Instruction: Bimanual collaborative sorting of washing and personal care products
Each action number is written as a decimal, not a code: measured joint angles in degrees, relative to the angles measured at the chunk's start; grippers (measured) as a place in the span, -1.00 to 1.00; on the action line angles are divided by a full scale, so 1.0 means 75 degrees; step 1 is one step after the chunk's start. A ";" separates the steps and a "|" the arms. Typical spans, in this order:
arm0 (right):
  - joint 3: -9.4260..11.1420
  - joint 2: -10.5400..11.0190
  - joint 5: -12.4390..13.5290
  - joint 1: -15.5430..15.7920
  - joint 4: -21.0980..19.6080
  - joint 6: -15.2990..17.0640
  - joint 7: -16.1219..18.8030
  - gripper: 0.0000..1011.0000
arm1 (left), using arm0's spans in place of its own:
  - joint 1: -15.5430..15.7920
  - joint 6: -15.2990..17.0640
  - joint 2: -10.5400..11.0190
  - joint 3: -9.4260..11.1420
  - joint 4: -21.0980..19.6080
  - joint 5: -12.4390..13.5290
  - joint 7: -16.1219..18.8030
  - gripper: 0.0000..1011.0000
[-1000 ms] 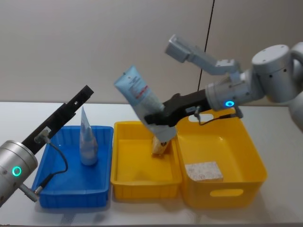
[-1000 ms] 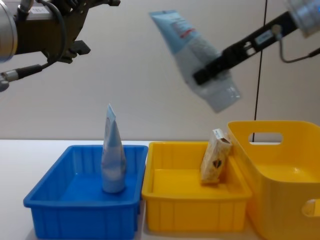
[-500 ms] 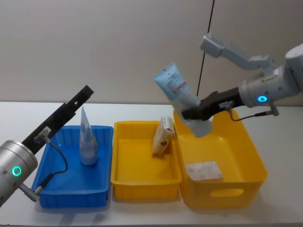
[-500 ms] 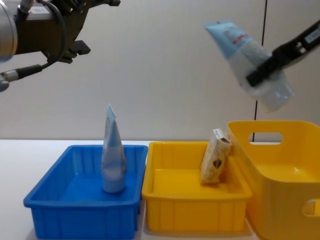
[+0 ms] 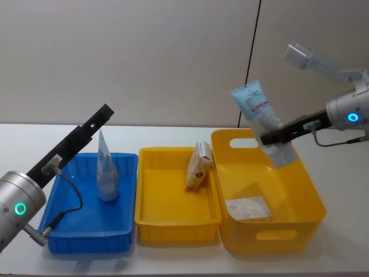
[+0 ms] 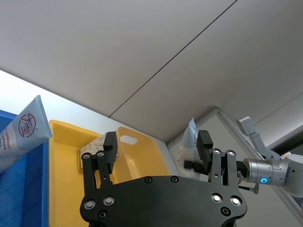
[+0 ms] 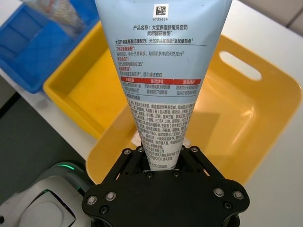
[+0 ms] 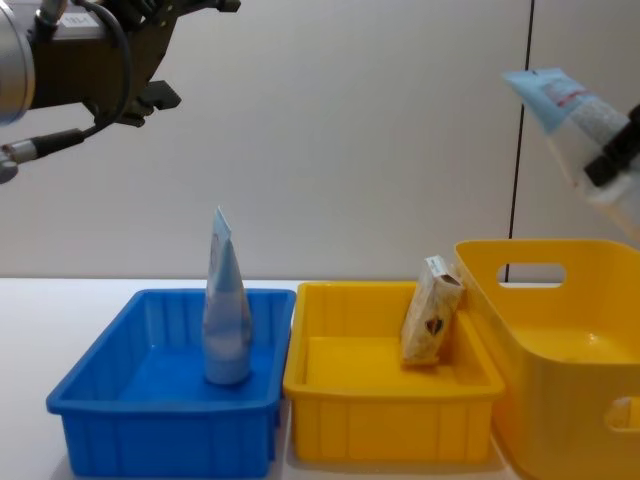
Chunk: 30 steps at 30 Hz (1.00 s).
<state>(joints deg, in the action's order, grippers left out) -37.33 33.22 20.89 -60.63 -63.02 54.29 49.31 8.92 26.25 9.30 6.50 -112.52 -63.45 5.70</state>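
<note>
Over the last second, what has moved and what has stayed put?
The right tool, shut on the pale-blue tube, carried it rightward from above the shallow yellow tray to above the deep yellow bin. The left tool, the tube in the blue bin and both beige packs stayed put.

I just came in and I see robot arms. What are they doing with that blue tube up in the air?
The right gripper holds a blue tube tilted in the air above the big yellow bin, which has a small pack lying inside. The left gripper hangs open above the blue bin, where another tube stands upright. A second pack leans in the middle yellow tray.
</note>
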 joint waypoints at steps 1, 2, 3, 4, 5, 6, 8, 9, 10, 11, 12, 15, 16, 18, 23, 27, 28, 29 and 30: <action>0.0000 0.0001 0.0001 -0.0022 0.0079 0.0027 -0.0002 -0.67 | 0.0000 0.0000 0.0000 0.0000 0.0000 0.0000 0.0000 0.98; -0.0001 0.0001 0.0003 -0.0046 0.0142 0.0054 -0.0002 -0.67 | 0.0000 0.0000 0.0000 0.0000 0.0000 0.0000 0.0000 0.98; -0.0018 -0.0002 0.0003 -0.0101 0.0296 0.0078 -0.0002 -0.68 | 0.0000 0.0000 0.0001 0.0000 0.0000 0.0000 0.0000 0.98; -0.0036 -0.0011 0.0003 -0.0139 0.0396 0.0083 -0.0001 -0.67 | 0.0000 0.0000 0.0001 0.0000 0.0000 0.0000 0.0000 0.98; -0.0053 -0.0022 0.0003 -0.0170 0.0480 0.0084 0.0005 -0.67 | 0.0000 0.0000 0.0001 0.0000 0.0000 0.0000 0.0000 0.98; -0.0062 -0.0031 0.0001 -0.0188 0.0538 0.0084 0.0013 -0.67 | 0.0000 0.0000 0.0000 0.0000 0.0000 0.0000 0.0000 0.98; -0.0120 -0.0083 -0.0007 -0.0293 0.0834 0.0069 0.0053 -0.68 | 0.0000 0.0000 0.0000 0.0000 0.0000 0.0000 0.0000 0.98; -0.0154 -0.0121 -0.0015 -0.0359 0.1009 0.0036 0.0082 -0.68 | 0.0000 0.0000 0.0001 0.0000 0.0000 0.0000 0.0000 0.98; -0.0181 -0.0154 -0.0016 -0.0404 0.1136 0.0012 0.0103 -0.67 | 0.0000 0.0000 0.0000 0.0000 -0.0001 0.0000 0.0000 0.98; -0.0200 -0.0178 -0.0024 -0.0436 0.1233 -0.0012 0.0117 -0.67 | 0.0000 0.0000 0.0001 0.0000 0.0000 0.0000 0.0000 0.98; -0.0219 -0.0203 -0.0026 -0.0467 0.1323 -0.0041 0.0134 -0.67 | 0.0000 0.0000 0.0000 0.0001 0.0000 0.0000 0.0000 0.98; -0.0311 -0.0342 -0.0048 -0.0627 0.1769 -0.0186 0.0233 -0.68 | 0.0000 0.0000 0.0000 0.0000 -0.0001 0.0000 0.0000 0.98; -0.0335 -0.0374 -0.0056 -0.0664 0.1866 -0.0226 0.0255 -0.68 | 0.0000 0.0000 0.0001 0.0000 0.0000 0.0000 0.0000 0.98; -0.0415 -0.0498 -0.0081 -0.0788 0.2191 -0.0372 0.0357 -0.67 | 0.0000 0.0000 0.0001 0.0000 0.0000 0.0000 0.0000 0.98; -0.0648 -0.0792 -0.0194 -0.1081 0.2823 -0.0678 0.0611 -0.67 | 0.0000 0.0000 0.0001 -0.0001 -0.0001 0.0000 0.0000 0.98; -0.0801 -0.0944 -0.0304 -0.1234 0.3101 -0.0774 0.0743 -0.68 | 0.0000 0.0000 0.0001 0.0000 0.0000 0.0000 0.0000 0.98; -0.0846 -0.0977 -0.0330 -0.1271 0.3149 -0.0780 0.0763 -0.68 | 0.0000 0.0000 0.0001 0.0000 -0.0001 0.0000 0.0000 0.98; -0.0903 -0.1013 -0.0373 -0.1314 0.3206 -0.0779 0.0795 -0.68 | 0.0000 0.0000 0.0000 0.0001 -0.0001 0.0000 0.0000 0.98; -0.0939 -0.1032 -0.0393 -0.1335 0.3224 -0.0774 0.0805 -0.68 | 0.0000 0.0000 0.0000 0.0000 0.0000 0.0000 0.0000 0.98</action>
<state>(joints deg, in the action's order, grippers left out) -44.37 25.48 17.94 -70.64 -38.85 48.48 55.35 8.92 26.25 9.31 6.50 -112.53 -63.45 5.70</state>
